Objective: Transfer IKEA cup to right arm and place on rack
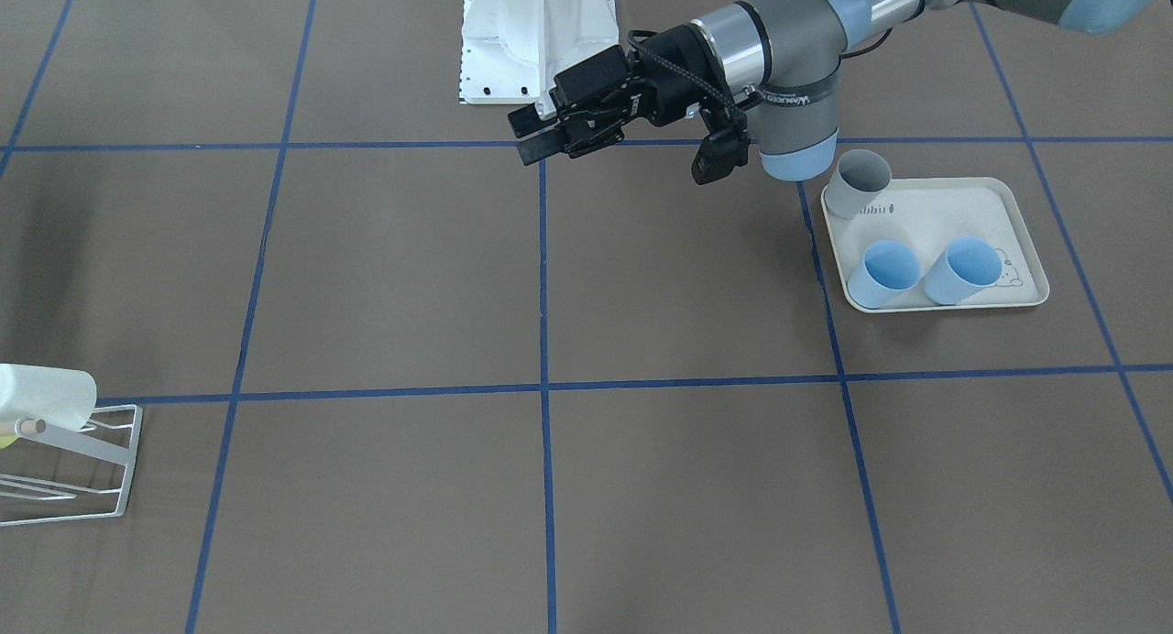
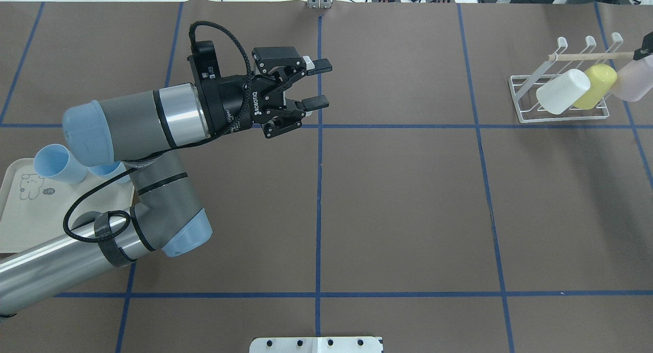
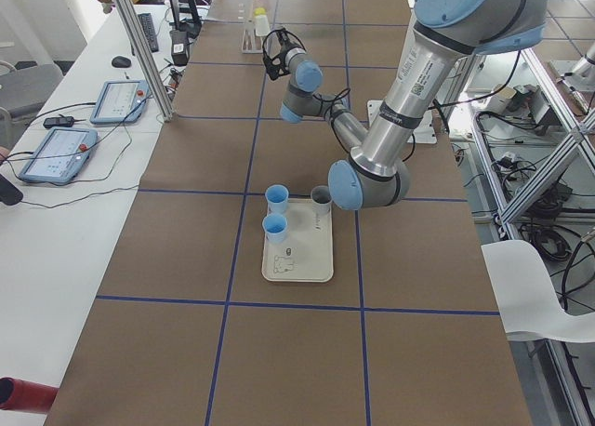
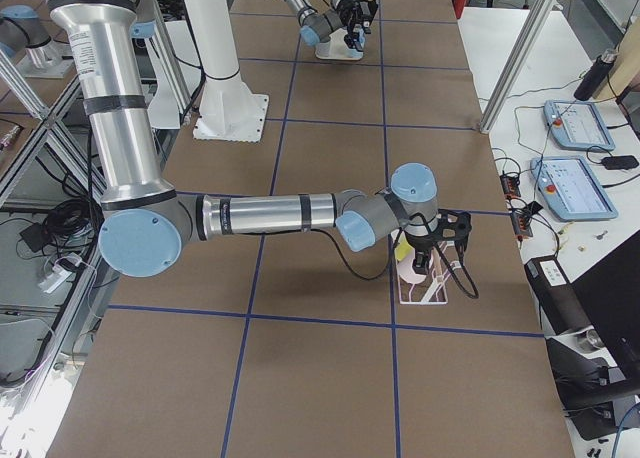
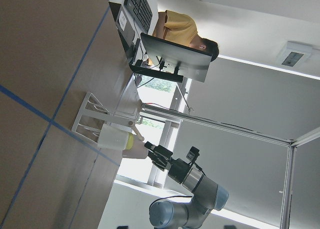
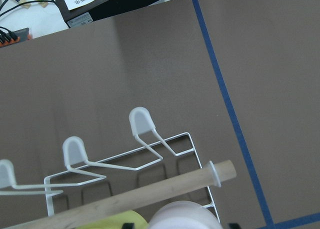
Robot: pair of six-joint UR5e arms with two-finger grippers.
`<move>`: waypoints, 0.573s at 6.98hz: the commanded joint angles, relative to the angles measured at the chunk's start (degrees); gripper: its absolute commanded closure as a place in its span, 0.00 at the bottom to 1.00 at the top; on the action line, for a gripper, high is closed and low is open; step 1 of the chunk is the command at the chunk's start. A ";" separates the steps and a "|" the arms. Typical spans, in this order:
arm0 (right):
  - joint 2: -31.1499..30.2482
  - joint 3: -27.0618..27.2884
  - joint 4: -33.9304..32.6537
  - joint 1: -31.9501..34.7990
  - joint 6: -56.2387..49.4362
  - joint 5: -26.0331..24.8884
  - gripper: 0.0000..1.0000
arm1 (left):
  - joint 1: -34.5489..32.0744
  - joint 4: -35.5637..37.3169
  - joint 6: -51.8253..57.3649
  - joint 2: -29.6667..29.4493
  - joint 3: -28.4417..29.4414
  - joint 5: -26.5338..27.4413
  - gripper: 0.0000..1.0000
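Cup: pink (image 2: 631,82), at the rack's (image 2: 561,42) right end in the overhead view, just beside a yellow cup (image 2: 594,85).
Right fingers (image 2: 645,50): we see only the tips, either side of the pink cup; we cannot tell whether they grip it.
Left fingers (image 2: 322,65): spread wide, holding nothing, above the mid counter (image 2: 408,215).
Rack: also carries a white cup (image 2: 562,91).
Tray (image 1: 971,203): two blue cups and one grey.

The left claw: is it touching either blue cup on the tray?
Apart. The overhead view shows the left claw open, a wide gap from the blue cups on the tray.
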 commanded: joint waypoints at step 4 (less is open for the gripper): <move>3.43 2.58 -0.66 -0.63 0.47 -0.95 0.00 | -3.41 6.99 10.94 3.41 -3.28 -0.79 0.31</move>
